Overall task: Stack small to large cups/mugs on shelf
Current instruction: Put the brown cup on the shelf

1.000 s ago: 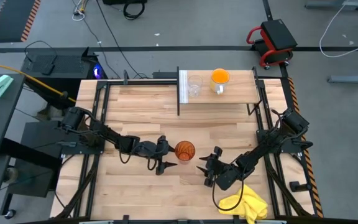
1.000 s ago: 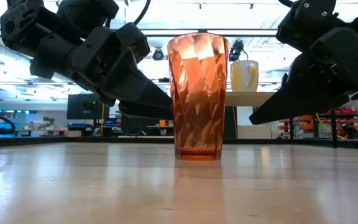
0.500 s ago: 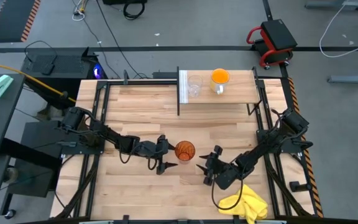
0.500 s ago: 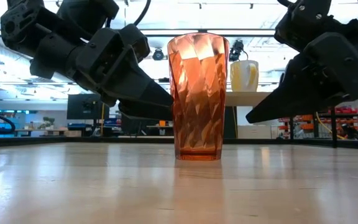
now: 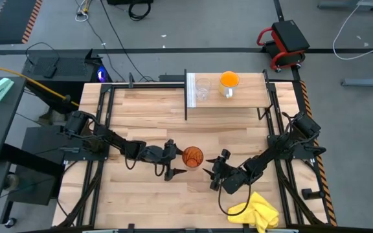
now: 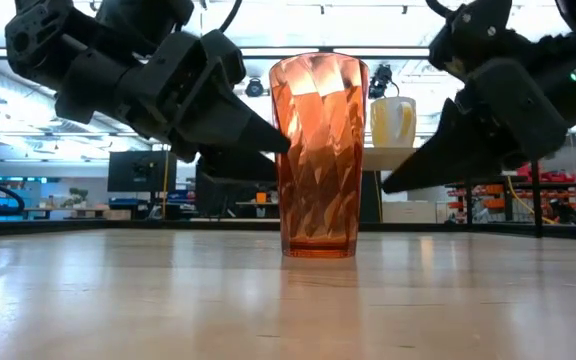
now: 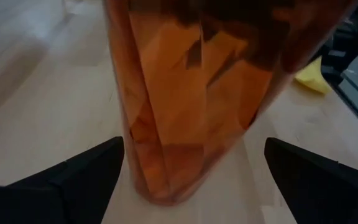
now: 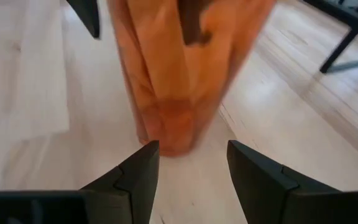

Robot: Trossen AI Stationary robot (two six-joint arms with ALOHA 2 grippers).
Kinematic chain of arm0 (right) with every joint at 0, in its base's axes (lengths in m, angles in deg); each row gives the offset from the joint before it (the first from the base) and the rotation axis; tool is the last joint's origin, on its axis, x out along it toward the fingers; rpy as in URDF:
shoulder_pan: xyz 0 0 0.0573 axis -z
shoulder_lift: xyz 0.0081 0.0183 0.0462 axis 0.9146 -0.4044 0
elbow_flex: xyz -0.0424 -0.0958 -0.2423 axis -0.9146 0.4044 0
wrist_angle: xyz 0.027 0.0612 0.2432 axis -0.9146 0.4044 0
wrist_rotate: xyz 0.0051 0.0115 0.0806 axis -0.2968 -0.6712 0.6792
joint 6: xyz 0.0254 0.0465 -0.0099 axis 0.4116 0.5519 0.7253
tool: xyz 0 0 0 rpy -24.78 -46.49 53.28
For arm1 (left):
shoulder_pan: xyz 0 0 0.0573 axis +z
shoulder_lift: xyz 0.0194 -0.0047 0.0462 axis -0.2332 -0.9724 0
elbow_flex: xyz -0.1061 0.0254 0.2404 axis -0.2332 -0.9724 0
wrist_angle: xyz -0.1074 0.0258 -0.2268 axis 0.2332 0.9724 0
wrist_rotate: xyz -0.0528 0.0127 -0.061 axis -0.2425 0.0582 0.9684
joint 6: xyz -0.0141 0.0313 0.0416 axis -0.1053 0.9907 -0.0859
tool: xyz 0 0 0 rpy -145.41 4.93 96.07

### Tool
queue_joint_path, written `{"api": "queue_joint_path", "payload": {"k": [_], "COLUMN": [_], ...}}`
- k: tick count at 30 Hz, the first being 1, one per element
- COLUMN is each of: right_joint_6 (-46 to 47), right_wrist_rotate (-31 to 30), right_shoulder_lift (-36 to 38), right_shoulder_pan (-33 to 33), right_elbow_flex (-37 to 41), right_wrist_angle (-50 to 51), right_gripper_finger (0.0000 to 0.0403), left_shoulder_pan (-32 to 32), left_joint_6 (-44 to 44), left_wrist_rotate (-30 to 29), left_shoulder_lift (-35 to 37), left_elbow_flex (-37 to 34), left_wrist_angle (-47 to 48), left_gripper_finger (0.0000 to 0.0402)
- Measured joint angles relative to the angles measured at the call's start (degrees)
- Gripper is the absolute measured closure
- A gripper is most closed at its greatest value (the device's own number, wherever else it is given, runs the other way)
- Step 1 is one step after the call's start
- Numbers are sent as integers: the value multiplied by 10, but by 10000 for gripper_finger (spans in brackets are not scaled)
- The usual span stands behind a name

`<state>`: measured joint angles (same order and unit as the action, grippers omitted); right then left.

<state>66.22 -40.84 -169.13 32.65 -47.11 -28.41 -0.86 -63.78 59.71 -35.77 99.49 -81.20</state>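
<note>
The tumbler [image 5: 192, 156] stands upright on the desk [image 5: 141, 110], between the spread left tool [image 5: 175, 165] and spread right tool [image 5: 210, 172]; one tool should close low and squarely; shelf [image 5: 238, 100] lies beyond.

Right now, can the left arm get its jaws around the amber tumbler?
Probably yes: the left gripper is open with the amber tumbler upright just beyond its fingertips, and nothing blocks it.

Tumbler on the table between both grippers, two cups on the shelf behind.
The tumbler [image 5: 192, 156] stands upright on the tabletop [image 5: 147, 116], the left gripper [image 5: 176, 164] just beside it on the left, the right gripper [image 5: 211, 167] just right. On the shelf [image 5: 248, 97] at the far edge, the glass cup [image 5: 203, 89] stands left of the mug [image 5: 228, 82]. A cloth [image 5: 254, 211] lies near the front right.
</note>
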Motion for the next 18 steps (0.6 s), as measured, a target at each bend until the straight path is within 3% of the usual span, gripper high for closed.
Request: {"api": "queue_joint_path", "payload": {"k": [18], "right_joint_6": [-82], "right_wrist_rotate": [45], "right_shoulder_lift": [0], "right_shoulder_pan": [41], "right_elbow_flex": [0], "right_wrist_angle": [-67], "right_gripper_finger": [206], "left_shoulder_pan": [1], "left_joint_6": [10], "left_wrist_rotate": [6], "left_shoulder_lift": [0], "left_elbow_flex": [29], "left_wrist_angle": [10], "left_gripper_finger": [3]}}
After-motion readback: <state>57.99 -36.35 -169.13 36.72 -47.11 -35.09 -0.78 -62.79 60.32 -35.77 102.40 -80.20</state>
